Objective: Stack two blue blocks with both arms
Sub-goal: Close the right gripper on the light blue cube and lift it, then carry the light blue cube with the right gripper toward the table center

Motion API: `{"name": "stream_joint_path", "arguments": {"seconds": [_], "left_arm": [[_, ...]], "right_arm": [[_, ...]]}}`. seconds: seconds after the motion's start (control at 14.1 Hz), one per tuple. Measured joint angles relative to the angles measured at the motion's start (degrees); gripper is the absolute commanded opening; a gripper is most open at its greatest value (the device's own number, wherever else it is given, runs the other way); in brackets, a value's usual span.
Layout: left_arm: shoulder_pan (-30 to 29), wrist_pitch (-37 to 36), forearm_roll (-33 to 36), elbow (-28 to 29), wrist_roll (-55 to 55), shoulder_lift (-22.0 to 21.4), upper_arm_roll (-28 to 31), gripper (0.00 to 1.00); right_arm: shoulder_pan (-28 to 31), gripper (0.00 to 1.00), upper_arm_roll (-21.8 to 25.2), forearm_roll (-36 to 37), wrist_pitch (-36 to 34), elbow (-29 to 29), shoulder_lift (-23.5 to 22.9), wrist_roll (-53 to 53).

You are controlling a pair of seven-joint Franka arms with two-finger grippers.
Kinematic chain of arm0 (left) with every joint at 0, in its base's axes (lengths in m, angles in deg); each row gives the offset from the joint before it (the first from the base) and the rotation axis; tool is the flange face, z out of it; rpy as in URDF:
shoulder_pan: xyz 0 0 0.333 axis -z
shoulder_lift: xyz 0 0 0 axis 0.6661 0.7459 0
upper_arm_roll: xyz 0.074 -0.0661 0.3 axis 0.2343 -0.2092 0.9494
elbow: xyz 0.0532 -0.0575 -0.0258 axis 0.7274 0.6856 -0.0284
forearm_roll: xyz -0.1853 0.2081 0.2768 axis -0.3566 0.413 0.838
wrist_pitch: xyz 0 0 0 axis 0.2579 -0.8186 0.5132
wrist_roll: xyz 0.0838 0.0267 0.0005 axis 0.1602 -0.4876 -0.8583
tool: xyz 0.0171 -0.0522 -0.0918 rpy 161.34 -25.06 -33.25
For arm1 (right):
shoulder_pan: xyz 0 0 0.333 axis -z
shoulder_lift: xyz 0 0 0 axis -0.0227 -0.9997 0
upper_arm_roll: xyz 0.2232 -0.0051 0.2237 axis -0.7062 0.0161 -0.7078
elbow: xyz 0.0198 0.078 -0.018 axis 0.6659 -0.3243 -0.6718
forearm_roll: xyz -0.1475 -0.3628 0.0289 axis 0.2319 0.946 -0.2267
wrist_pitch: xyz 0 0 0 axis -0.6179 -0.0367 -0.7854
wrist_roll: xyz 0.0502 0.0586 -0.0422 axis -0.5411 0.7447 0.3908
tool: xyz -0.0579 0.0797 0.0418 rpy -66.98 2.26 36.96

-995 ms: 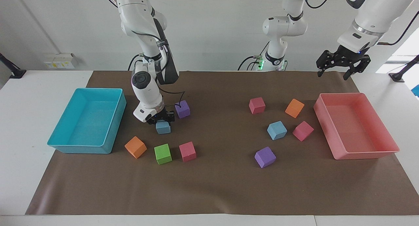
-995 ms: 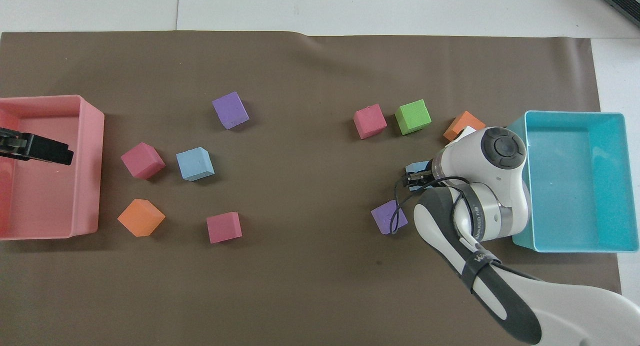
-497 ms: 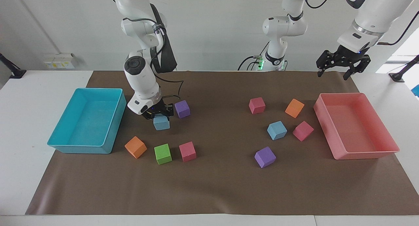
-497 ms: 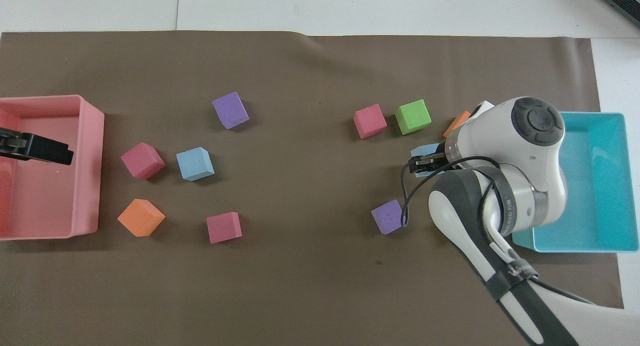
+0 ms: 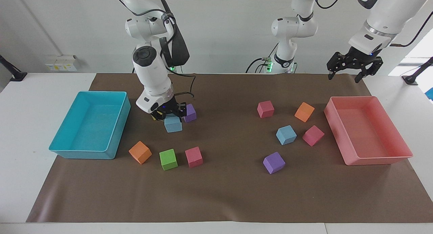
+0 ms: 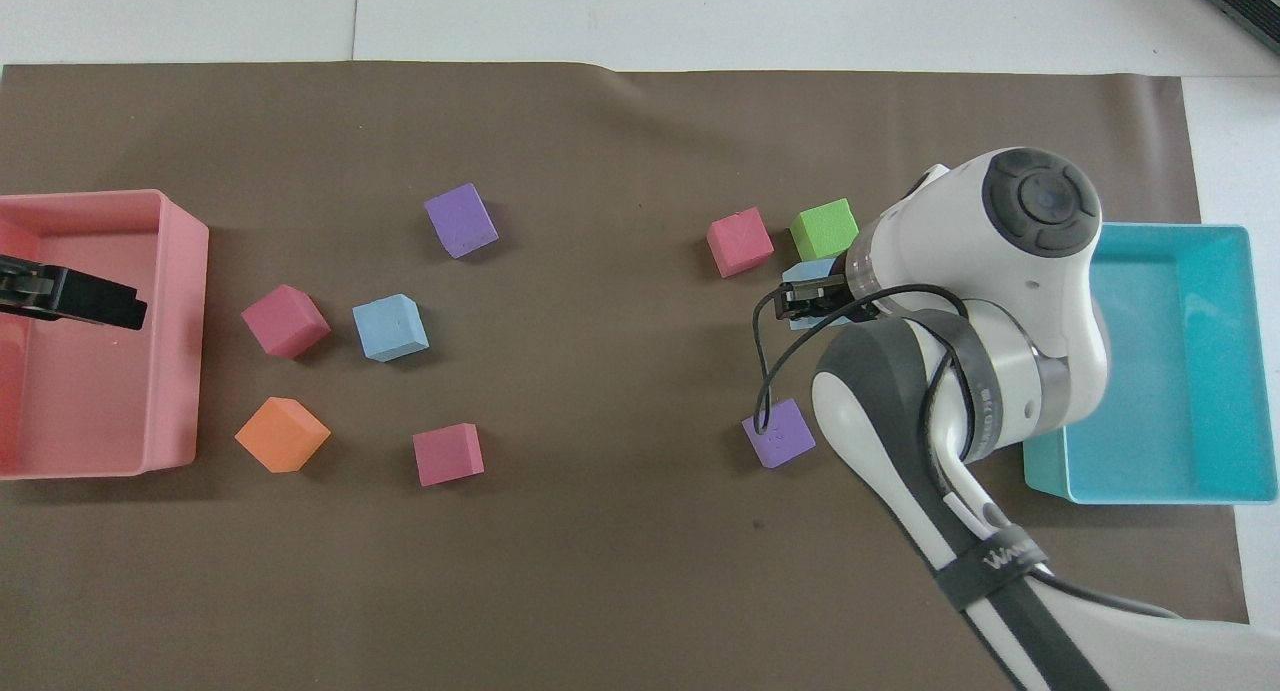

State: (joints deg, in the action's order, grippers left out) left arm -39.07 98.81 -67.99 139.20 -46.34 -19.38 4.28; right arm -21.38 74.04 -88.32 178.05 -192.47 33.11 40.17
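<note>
Gripping a blue block (image 5: 173, 124) in closed fingers, the right gripper (image 5: 170, 114) hangs well above the brown mat (image 5: 223, 193) in the facing view, beside the turquoise tray (image 5: 115, 139); a purple block (image 5: 190, 112) sits just beside it. The second blue block (image 5: 286, 134) rests well away from the tray, ringed by pink, orange and purple blocks. The left gripper (image 5: 354, 66) waits, fingers spread and empty, over the pink tray (image 5: 351, 159).

From overhead, the right arm (image 6: 960, 301) hides most of the held block (image 6: 805, 276), near the green block (image 6: 824, 228) beside the turquoise tray (image 6: 1160, 486).
</note>
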Motion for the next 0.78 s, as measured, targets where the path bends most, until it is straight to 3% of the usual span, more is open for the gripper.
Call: {"name": "stream_joint_path", "arguments": {"seconds": [0.43, 0.78], "left_arm": [[0.0, 0.0, 0.0, 0.0, 0.0, 0.0, 0.0, 1.0], [0.0, 0.0, 0.0, 0.0, 0.0, 0.0, 0.0, 1.0]], "right_arm": [[-10.9, 0.0, -0.1, 0.0, 1.8, 9.7, -11.2, 14.7], [-14.5, 0.0, -0.1, 0.0, 8.2, 12.0, -16.9, 18.9]]}}
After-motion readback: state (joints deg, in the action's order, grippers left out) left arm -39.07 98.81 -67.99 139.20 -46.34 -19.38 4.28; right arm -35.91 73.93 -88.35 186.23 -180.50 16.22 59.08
